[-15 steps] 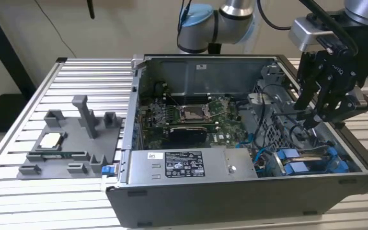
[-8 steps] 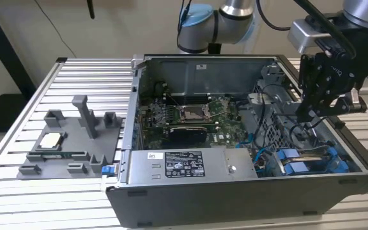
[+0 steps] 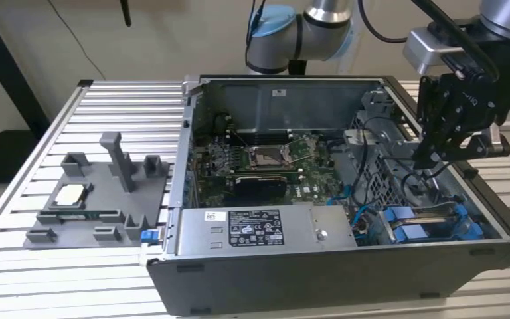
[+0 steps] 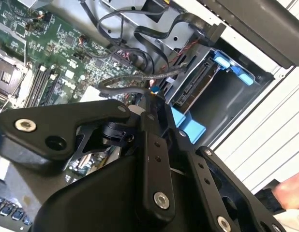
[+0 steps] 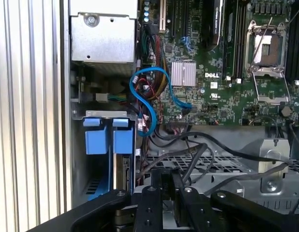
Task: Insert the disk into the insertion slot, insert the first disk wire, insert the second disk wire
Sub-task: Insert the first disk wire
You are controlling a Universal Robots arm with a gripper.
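Gripper (image 4: 152,98) pinches black wire (image 4: 121,88) near disk (image 4: 195,82); exterior view adds tray (image 3: 95,199).

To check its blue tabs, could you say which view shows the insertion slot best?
The first wrist view looks squarely onto the insertion slot. The exterior view sees it from afar, the second wrist view obliquely.

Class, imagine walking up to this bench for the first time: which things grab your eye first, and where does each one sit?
The open computer case sits in the middle of the exterior view, its green motherboard laid bare. A black claw hangs over the case's side at the exterior view's right, near the blue-tabbed insertion slot. A grey fixture tray with upright posts lies at the exterior view's left.
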